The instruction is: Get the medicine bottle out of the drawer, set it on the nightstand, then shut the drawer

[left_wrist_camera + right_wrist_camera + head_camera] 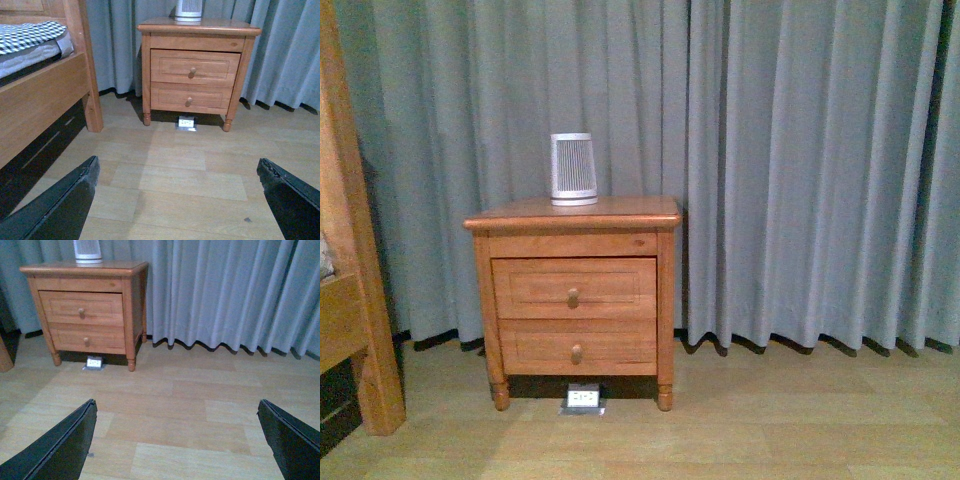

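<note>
Centre-left in the front view: nightstand point(570, 245) on short turned feet, backed by a grey curtain point(800, 170), standing on a pale wood floor point(770, 420). On its surface, towards the back and slightly left of centre, a ribbed white-grey device point(573, 168), upright. Below the top, the drawer point(530, 288), pushed in flush with the frame, round knob point(573, 297) at its middle. Under that, the lower drawer point(530, 347), likewise shut. On the floor between the front feet, a small metal socket box point(584, 399). At the left edge of the frame, part of a wooden bed frame point(350, 250).

No sign of the medicine bottle in any of the three views, with the drawer shut; cannot tell where.

Left wrist view: left fingers point(70, 205) dark, spread wide apart into the lower left and lower right corners, nothing between them but bare floor, well apart from the nightstand at upper centre. Upper left of that frame, a checked blanket point(25, 35) on the bed.

Right wrist view: right fingers point(295, 440) equally wide apart in the lower corners, empty, above the floor, nightstand far off at upper left.
</note>
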You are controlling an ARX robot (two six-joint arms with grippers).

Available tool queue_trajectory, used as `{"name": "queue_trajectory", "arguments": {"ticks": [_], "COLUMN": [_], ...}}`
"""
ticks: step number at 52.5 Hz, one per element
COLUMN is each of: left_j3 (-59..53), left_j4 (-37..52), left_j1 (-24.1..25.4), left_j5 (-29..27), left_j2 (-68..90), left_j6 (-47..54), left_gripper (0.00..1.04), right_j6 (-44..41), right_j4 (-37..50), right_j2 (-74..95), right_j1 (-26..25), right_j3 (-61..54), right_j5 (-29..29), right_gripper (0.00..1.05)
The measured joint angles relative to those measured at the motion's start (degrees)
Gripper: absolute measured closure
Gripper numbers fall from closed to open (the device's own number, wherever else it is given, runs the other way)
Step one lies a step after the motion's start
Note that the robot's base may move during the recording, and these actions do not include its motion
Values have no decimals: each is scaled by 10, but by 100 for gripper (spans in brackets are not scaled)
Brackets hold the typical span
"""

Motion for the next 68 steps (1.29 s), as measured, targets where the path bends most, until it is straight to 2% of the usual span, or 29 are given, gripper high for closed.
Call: {"name": "queue_trajectory", "arguments": {"ticks": [68], "left_j3": [0], "left_j4": [0], "left_j1": [0], "left_j5": [0], "left_j2": [0], "left_j6": [0], "left_gripper": [7], "right_j6": [0], "right_j4": [0], "right_j2": [0], "right_j1": [0], "right_j3": [0], "right_j5": [0], "right_gripper": [7]}}
